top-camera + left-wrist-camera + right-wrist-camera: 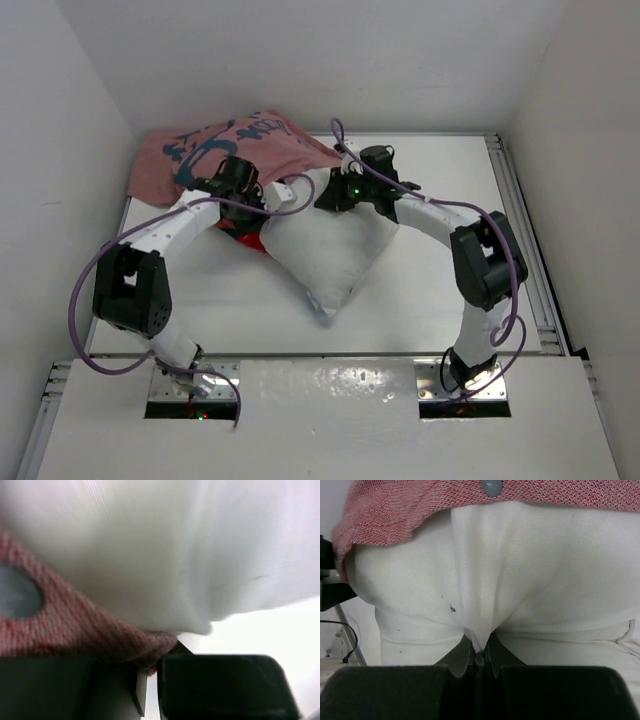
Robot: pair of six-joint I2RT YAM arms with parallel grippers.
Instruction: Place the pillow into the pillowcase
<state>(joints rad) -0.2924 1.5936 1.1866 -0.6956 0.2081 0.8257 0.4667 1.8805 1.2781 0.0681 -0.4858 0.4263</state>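
On the white surface [430, 300], the right pincer [478, 655] clenches a fold of the plump white stuffed pillow [330, 245], likely to feed it into the crumpled pink-red knit pillowcase [200, 155] just behind the pillow, whose hem the left pincer [151, 680] grips.

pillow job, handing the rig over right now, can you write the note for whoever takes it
left claw: shut, the pillowcase hem at its tips; whether it actually grips the hem is unclear.
right claw: shut on a pinch of the pillow.
Things: pillowcase bunched at the far left of the table, its edge draped over the pillow's far end.
Done: little; most of the pillow lies bare.
Left: work the whole pillow inside.
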